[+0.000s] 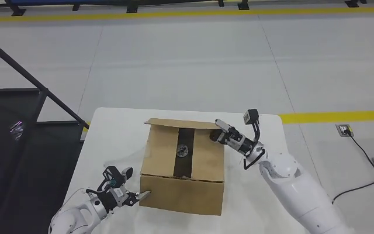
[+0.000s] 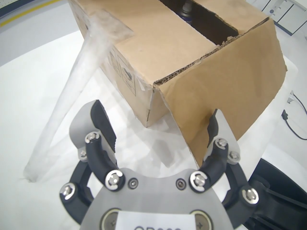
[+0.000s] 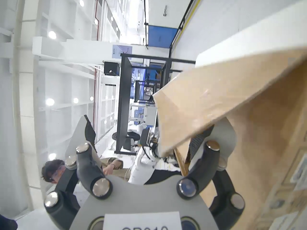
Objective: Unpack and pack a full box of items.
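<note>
Top view recorded one cardboard box standing mid-counter, top flaps parted over a dark gap, the left gripper low at its near-left corner, released and empty, beside one loose tape strip, and the right gripper, likewise released, at the far-right flap edge.

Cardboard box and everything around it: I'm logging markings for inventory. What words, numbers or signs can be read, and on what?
No text reads clearly.
Cardboard box, side panel: framed handling symbols, too blurred to read.
Same box, right wrist view: printed marks, blurred.
Left wrist tag: cut off at the edge.
Right wrist tag: cut off likewise.
</note>
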Tool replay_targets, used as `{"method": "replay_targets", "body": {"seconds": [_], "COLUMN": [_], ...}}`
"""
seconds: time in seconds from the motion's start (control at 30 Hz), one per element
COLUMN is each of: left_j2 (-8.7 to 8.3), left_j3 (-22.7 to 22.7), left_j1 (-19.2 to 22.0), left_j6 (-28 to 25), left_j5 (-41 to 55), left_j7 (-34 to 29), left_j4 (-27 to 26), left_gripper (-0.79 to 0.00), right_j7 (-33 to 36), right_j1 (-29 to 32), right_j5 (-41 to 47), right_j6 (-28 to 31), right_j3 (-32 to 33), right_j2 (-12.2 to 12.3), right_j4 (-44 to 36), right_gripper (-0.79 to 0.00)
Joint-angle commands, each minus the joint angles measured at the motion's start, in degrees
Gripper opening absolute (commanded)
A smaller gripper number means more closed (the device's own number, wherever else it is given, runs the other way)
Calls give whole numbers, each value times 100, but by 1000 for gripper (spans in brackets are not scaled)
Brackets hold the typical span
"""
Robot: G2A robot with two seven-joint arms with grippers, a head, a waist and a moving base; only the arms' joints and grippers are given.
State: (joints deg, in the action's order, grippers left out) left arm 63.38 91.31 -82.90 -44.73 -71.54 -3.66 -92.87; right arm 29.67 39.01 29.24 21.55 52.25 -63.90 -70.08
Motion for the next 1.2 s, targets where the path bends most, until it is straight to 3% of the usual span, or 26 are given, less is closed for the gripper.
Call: {"method": "replay_targets", "body": {"seconds": [0.0,0.2,0.33,0.47,0.77,0.97,1.07,1.17], "left_j2": [0,0,0,0,0,0,3,3], "left_j3": [0,0,0,0,0,0,0,47], "left_j1": [0,0,0,0,0,0,-7,-71], "left_j6": [0,0,0,0,0,0,59,175], "left_j5": [0,0,0,0,0,0,24,207], "left_j7": [0,0,0,0,0,0,21,152], "left_j4": [0,0,0,0,0,0,-17,-153], "left_gripper": [0,0,0,0,0,0,0,0], "right_j7": [-537,-1901,-2847,-3079,-2857,-2986,-2242,-877], "right_j1": [-160,-765,-1072,-1318,-1760,-1693,-1538,-1362], "right_j5": [-393,-1968,-2959,-3298,-3021,-2844,-2510,-1875], "right_j6": [6,82,-212,-560,-644,337,715,644], "right_j3": [-80,-543,-943,-1273,-1503,-1243,-1014,-796], "right_j2": [-73,-361,-608,-864,-1350,-1406,-1322,-1215], "right_j4": [1,525,992,1513,2697,2607,2188,1579], "right_gripper": [0,0,0,0,0,0,0,0]}}
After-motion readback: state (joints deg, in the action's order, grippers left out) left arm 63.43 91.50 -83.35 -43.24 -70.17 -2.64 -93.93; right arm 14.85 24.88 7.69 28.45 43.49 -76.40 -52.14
